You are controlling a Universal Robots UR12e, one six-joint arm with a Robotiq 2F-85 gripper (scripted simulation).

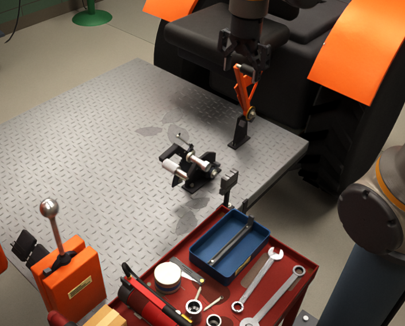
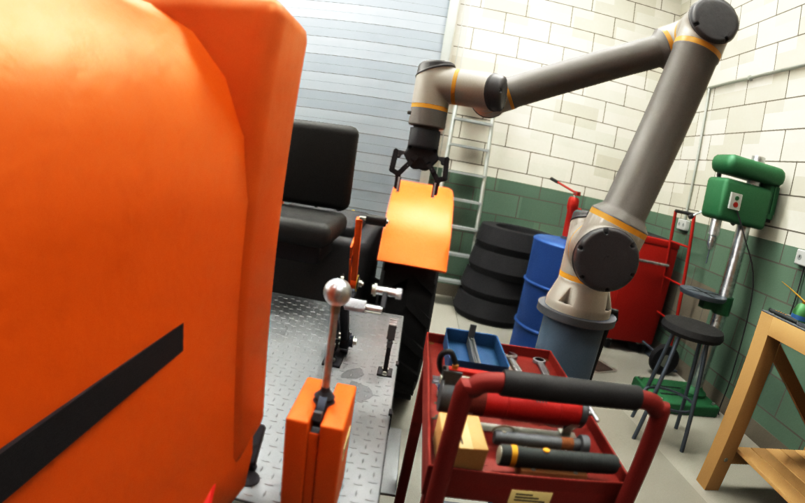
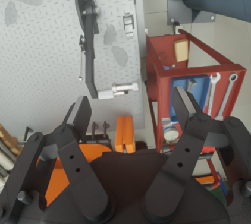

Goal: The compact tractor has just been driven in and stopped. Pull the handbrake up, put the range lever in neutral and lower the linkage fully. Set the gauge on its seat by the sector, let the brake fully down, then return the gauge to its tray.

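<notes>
On the steel tread-plate platform by the tractor seat, the orange linkage lever (image 1: 244,90) stands tilted on its black post. The handbrake assembly (image 1: 192,168) with its silver grip sits mid-platform, and a small black gauge seat (image 1: 228,182) stands beside it near the platform edge. The range lever (image 1: 52,225) with a chrome ball knob rises from an orange housing at the near left. The dark gauge bar (image 1: 232,241) lies in the blue tray (image 1: 229,246) on the red cart. My gripper (image 1: 244,63) hangs high above the platform, open and holding nothing.
The red tool cart (image 1: 227,281) holds spanners, sockets, a tape roll and a grease gun. The tractor's black seat, orange fender (image 1: 362,45) and big tyre crowd the platform's far side. My arm's base (image 1: 374,225) stands right of the cart.
</notes>
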